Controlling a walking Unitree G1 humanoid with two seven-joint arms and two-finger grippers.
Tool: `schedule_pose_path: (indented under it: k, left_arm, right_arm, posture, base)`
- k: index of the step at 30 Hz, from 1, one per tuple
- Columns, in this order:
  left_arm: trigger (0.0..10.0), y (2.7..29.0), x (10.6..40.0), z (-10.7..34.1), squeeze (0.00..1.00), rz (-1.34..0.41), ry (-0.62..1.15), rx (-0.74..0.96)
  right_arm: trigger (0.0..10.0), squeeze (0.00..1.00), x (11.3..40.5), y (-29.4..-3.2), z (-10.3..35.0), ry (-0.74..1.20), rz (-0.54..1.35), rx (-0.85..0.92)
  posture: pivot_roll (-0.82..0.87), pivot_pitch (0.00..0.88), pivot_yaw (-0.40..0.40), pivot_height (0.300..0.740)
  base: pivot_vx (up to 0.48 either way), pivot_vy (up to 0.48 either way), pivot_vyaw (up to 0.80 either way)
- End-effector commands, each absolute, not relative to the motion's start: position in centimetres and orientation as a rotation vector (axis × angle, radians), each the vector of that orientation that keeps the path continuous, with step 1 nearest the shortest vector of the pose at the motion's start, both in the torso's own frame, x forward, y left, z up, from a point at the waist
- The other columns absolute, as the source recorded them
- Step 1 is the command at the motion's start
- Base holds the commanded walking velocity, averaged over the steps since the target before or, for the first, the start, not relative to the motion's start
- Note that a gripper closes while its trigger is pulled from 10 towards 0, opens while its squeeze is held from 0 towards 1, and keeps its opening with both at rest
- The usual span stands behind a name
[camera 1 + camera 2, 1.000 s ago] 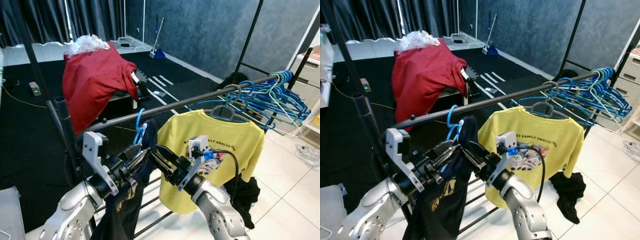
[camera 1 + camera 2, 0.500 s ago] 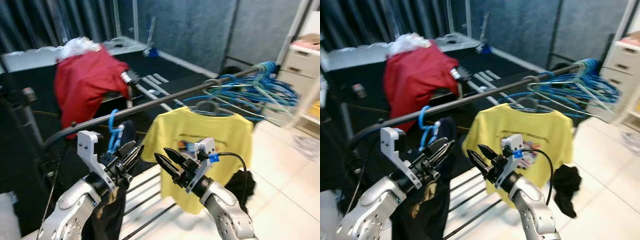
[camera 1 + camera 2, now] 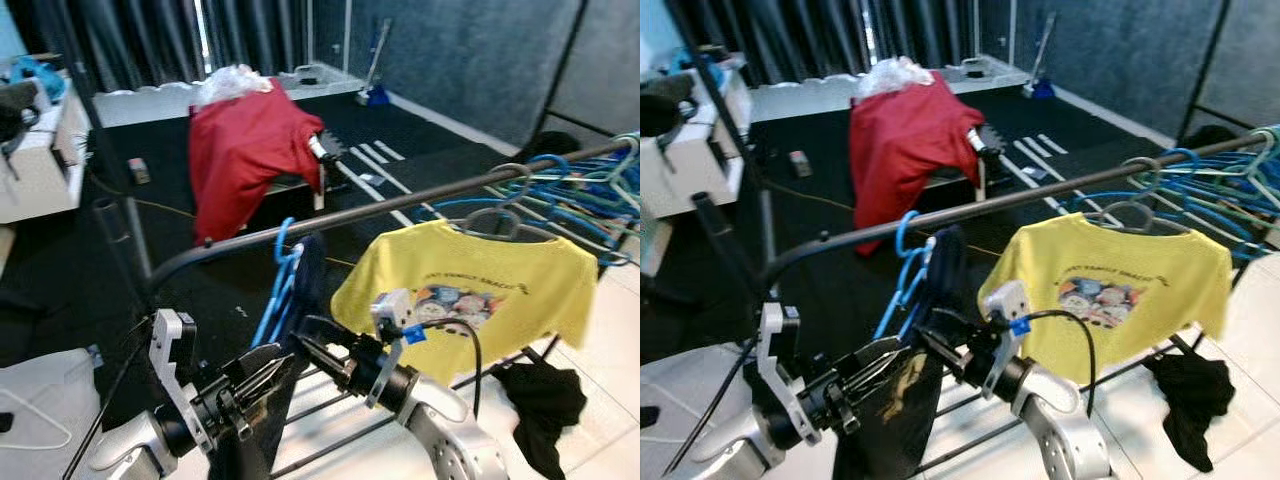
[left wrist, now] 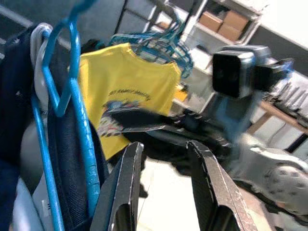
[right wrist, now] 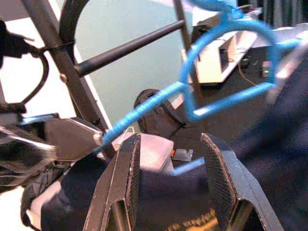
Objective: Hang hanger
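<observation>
— Left eye view: where's the hanger (image 3: 283, 270)?
— On the rail (image 3: 400, 208), hook over it, a dark garment (image 3: 306, 285) on it, beside the yellow shirt (image 3: 470, 300).
— And the hands?
— Both sit low under the rail. The left hand (image 3: 262, 367) has its fingers apart, holding nothing, just beside the dark garment. The right hand (image 3: 312, 345) is spread too, empty, near the hanger.

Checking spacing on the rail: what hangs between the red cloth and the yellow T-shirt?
In the left eye view, a blue hanger carrying a dark garment hangs on the rail between the red cloth and the yellow T-shirt.
</observation>
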State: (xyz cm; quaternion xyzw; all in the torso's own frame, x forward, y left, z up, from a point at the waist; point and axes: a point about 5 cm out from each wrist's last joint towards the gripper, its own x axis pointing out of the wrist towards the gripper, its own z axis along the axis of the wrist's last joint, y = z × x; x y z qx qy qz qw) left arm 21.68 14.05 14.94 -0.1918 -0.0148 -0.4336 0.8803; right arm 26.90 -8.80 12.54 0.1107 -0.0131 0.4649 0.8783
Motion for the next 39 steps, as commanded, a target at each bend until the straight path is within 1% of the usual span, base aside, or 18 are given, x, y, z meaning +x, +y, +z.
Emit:
schedule_pose_path:
  k: [1, 5, 11, 17, 20, 22, 23, 24, 25, 26, 27, 28, 30, 32, 33, 35, 36, 39]
  left_arm:
    - [10.0, 14.8, 21.5, 14.7, 0.00, -0.882, -0.011, -0.394]
    - [10.0, 15.0, 21.5, 14.9, 0.00, -0.876, -0.018, -0.390]
    - [10.0, 16.3, 22.2, 15.2, 0.00, -0.781, -0.061, -0.381]
    - [10.0, 16.5, 21.8, 15.2, 0.00, -0.798, -0.053, -0.384]
    - [10.0, 16.8, 22.1, 14.6, 0.00, -0.739, -0.027, -0.360]
    - [10.0, 17.9, 23.5, 13.1, 0.00, -0.539, 0.002, -0.264]
    - [10.0, 17.9, 23.5, 13.1, 0.00, -0.539, 0.002, -0.264]
    - [10.0, 18.7, 24.3, 11.9, 0.00, -0.403, 0.047, -0.202]
    - [10.0, 19.2, 24.8, 10.2, 0.00, -0.318, 0.132, -0.142]
    - [10.0, 19.4, 24.9, 8.7, 0.00, -0.271, 0.191, -0.057]
    - [10.0, 19.4, 24.9, 8.7, 0.00, -0.271, 0.191, -0.057]
    - [10.0, 19.6, 24.8, 7.8, 0.00, -0.251, 0.224, 0.002]
    - [10.0, 19.5, 24.7, 7.2, 0.00, -0.248, 0.246, 0.025]
    - [10.0, 19.2, 24.8, 7.1, 0.00, -0.248, 0.239, -0.021]
    - [10.0, 19.0, 25.0, 7.7, 0.00, -0.261, 0.200, -0.060]
    - [10.0, 19.0, 25.0, 7.7, 0.00, -0.261, 0.200, -0.060]
    - [10.0, 18.8, 25.2, 8.3, 0.00, -0.275, 0.157, -0.084]
    - [10.0, 18.7, 25.4, 8.8, 0.00, -0.287, 0.120, -0.090]
  right_arm:
    - [10.0, 0.00, 26.7, -8.4, 12.6, -0.023, 0.992, 0.233]
    - [10.0, 0.00, 26.7, -8.5, 12.5, -0.021, 0.995, 0.227]
    - [10.0, 0.00, 26.9, -9.1, 12.7, -0.026, 0.994, 0.187]
    - [10.0, 0.00, 26.7, -9.1, 12.6, -0.022, 1.007, 0.177]
    - [10.0, 0.00, 26.6, -9.2, 12.5, -0.027, 0.993, 0.164]
    - [10.0, 0.00, 27.1, -10.1, 12.2, -0.045, 0.856, 0.122]
    - [10.0, 0.00, 27.1, -10.1, 12.2, -0.045, 0.856, 0.122]
    - [10.0, 0.00, 27.4, -10.8, 11.5, -0.020, 0.747, 0.095]
    - [10.0, 0.00, 27.3, -11.6, 10.5, 0.026, 0.660, 0.091]
    - [10.0, 0.00, 26.8, -12.1, 9.7, 0.057, 0.617, 0.086]
    - [10.0, 0.00, 26.8, -12.1, 9.7, 0.057, 0.617, 0.086]
    - [10.0, 0.00, 26.4, -12.3, 9.2, 0.075, 0.601, 0.086]
    - [10.0, 0.00, 25.9, -12.4, 9.1, 0.075, 0.601, 0.088]
    - [10.0, 0.00, 25.6, -12.8, 9.7, 0.022, 0.588, 0.092]
    - [10.0, 0.00, 25.5, -13.1, 10.2, -0.018, 0.579, 0.108]
    - [10.0, 0.00, 25.5, -13.1, 10.2, -0.018, 0.579, 0.108]
    - [10.0, 0.00, 25.4, -13.3, 10.7, -0.055, 0.587, 0.115]
    - [10.0, 0.00, 25.4, -13.5, 11.2, -0.098, 0.585, 0.092]
  posture:
    - [-0.05, 0.023, -0.029, 0.735]
    - [-0.05, 0.022, -0.029, 0.735]
    - [-0.05, 0.027, -0.030, 0.735]
    - [-0.05, 0.024, -0.032, 0.735]
    - [-0.05, 0.019, -0.029, 0.735]
    - [-0.05, 0.017, -0.028, 0.735]
    - [-0.05, 0.017, -0.028, 0.735]
    - [-0.05, 0.014, -0.027, 0.735]
    - [-0.05, 0.011, -0.026, 0.735]
    - [-0.06, 0.012, -0.020, 0.735]
    - [-0.06, 0.012, -0.020, 0.735]
    - [-0.06, 0.012, -0.018, 0.735]
    - [-0.07, 0.016, -0.011, 0.735]
    - [-0.08, 0.019, -0.006, 0.735]
    - [-0.08, 0.022, -0.004, 0.735]
    - [-0.08, 0.022, -0.004, 0.735]
    - [-0.08, 0.024, -0.003, 0.735]
    - [-0.08, 0.026, -0.004, 0.735]
  base:
    - [0.000, 0.000, 0.80]
    - [0.000, 0.000, 0.80]
    - [0.000, 0.000, 0.80]
    - [0.000, 0.000, 0.80]
    - [0.000, 0.000, 0.80]
    - [0.000, 0.000, 0.00]
    - [0.000, 0.000, 0.00]
    - [0.000, 0.000, 0.00]
    - [0.000, 0.000, 0.00]
    - [0.000, 0.000, 0.00]
    - [0.000, 0.000, 0.00]
    - [0.000, 0.000, 0.00]
    - [0.000, 0.000, 0.00]
    - [0.000, 0.000, 0.00]
    - [0.000, 0.000, 0.00]
    - [0.000, 0.000, 0.00]
    - [0.000, 0.000, 0.00]
    - [0.000, 0.000, 0.00]
